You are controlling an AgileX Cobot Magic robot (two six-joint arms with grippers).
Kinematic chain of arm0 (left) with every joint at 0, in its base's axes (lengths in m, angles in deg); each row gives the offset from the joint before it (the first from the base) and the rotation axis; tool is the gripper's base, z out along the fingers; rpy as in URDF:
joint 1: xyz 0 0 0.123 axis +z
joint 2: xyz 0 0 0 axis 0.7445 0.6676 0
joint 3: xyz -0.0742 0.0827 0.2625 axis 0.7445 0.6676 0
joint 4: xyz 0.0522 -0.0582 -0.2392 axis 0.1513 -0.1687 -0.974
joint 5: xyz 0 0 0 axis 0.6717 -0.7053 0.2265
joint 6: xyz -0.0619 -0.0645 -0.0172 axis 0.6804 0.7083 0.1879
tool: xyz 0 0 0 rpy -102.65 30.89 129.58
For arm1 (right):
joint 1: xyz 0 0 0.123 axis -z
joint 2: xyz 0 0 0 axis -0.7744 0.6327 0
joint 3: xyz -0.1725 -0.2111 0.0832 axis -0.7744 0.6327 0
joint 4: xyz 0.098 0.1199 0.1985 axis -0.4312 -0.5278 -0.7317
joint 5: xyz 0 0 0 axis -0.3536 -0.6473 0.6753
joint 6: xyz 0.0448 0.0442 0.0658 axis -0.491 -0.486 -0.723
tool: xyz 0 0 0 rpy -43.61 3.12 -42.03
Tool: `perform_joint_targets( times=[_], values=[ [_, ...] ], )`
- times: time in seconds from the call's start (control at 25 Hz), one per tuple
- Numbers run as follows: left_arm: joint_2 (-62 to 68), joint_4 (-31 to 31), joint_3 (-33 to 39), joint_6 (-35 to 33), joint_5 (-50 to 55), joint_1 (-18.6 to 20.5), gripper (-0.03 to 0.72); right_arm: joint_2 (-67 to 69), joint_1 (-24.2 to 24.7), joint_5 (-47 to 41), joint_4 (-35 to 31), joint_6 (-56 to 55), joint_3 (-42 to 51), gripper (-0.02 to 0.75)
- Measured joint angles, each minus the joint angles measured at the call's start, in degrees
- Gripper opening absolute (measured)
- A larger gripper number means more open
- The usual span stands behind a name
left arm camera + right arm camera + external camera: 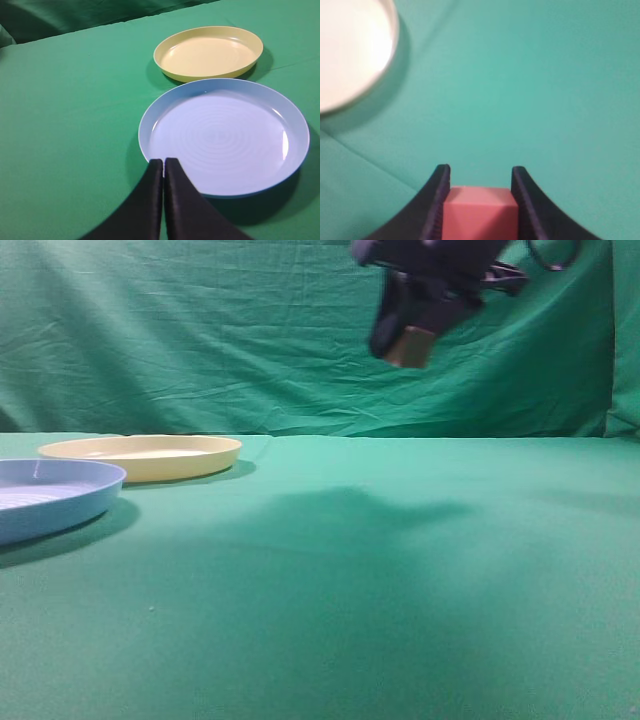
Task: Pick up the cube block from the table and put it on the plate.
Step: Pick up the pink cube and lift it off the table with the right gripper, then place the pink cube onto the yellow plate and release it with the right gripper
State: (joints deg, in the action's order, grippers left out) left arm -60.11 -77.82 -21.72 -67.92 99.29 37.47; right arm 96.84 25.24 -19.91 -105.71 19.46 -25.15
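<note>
**Cube lifted, plate not yet reached**

The pickup half of the task looks done. The right gripper (pixel 408 343) hangs high above the table (pixel 400 580), right of centre in the exterior view, with the cube block (pixel 410 346) clamped between its dark fingers. The right wrist view confirms the hold: the cube block (pixel 479 212) sits squarely between the two fingers (pixel 436 200), touching both, with bare green cloth (pixel 530 90) below it and nothing else touching it.

What is left is the carry and the release. The plate (pixel 150 455), pale yellow and shallow, stands at the far left of the table, well apart from the raised gripper. Its inside is bare in the left wrist view (pixel 209 52), so nothing has been placed yet. From the right wrist view only an edge of the plate (pixel 350 55) shows at the upper left, so the cube is not over it.

A light blue plate (pixel 50 495) sits just beside the yellow one, nearer the camera and at the left edge; it is the wrong target, and the carry should end beyond it.

The left gripper (pixel 163 167) rests with its fingers pressed together, holding nothing, its tips over the near rim of the blue plate (pixel 225 135).
</note>
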Motion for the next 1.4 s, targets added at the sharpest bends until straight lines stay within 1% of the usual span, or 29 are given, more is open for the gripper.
perform_joint_targets(
  times=[0.16,0.32,0.48,0.6,0.68,0.72,0.76,0.84,0.88,0.96,1.0,1.08,1.16,1.2,1.24,1.32,1.4],
  values=[
    [0.0,0.0,0.0,0.0,0.0,0.0,0.000,9.6,-8.8,0.5,-0.5,1.9,-13.4,0.231],
    [0.0,0.0,0.0,0.0,0.0,0.0,0.000,21.6,-14.3,0.4,-0.6,3.1,-26.8,0.231],
    [0.0,0.0,0.0,0.0,0.0,0.0,0.000,30.7,-15.8,0.3,-0.7,2.9,-37.4,0.231],
    [0.0,0.0,0.0,0.0,0.0,0.0,0.000,34.9,-15.9,0.7,-1.8,2.9,-41.8,0.231],
    [0.0,0.0,0.0,0.0,0.0,0.0,0.000,36.1,-15.9,2.2,-3.6,2.9,-42.5,0.231],
    [0.0,0.0,0.0,0.0,0.0,0.0,0.000,36.4,-15.9,2.8,-4.3,2.9,-42.6,0.307],
    [0.0,0.0,0.0,0.0,0.0,0.0,0.000,36.5,-15.9,3.2,-4.8,2.9,-42.6,0.362],
    [0.0,0.0,0.0,0.0,0.0,0.0,0.000,36.6,-15.9,3.9,-5.2,2.9,-42.7,0.537],
    [0.0,0.0,0.0,0.0,0.0,0.0,0.000,36.6,-15.9,4.0,-5.2,2.9,-43.0,0.601],
    [0.0,0.0,0.0,0.0,0.0,0.0,0.000,36.5,-15.9,4.3,-5.3,2.9,-43.0,0.658],
    [0.0,0.0,0.0,0.0,0.0,0.0,0.000,36.2,-15.8,4.3,-5.4,2.9,-43.0,0.644],
    [0.0,0.0,0.0,0.0,0.0,0.0,0.000,34.7,-15.2,2.9,-5.4,2.9,-43.0,0.644],
    [0.0,0.0,0.0,0.0,0.0,0.0,0.000,31.6,-14.2,-1.5,-5.4,2.9,-43.0,0.548],
    [0.0,0.0,0.0,0.0,0.0,0.0,0.000,29.9,-13.7,-4.8,-5.4,2.9,-43.0,0.497],
    [0.0,0.0,0.0,0.0,0.0,0.0,0.000,27.8,-13.0,-8.5,-5.3,2.8,-43.0,0.424],
    [0.0,0.0,0.0,0.0,0.0,0.0,0.000,23.4,-11.4,-15.4,-5.2,1.9,-43.1,0.248],
    [0.0,0.0,0.0,0.0,0.0,0.0,0.000,19.6,-9.7,-22.8,-5.2,0.1,-43.2,0.099]
  ],
)
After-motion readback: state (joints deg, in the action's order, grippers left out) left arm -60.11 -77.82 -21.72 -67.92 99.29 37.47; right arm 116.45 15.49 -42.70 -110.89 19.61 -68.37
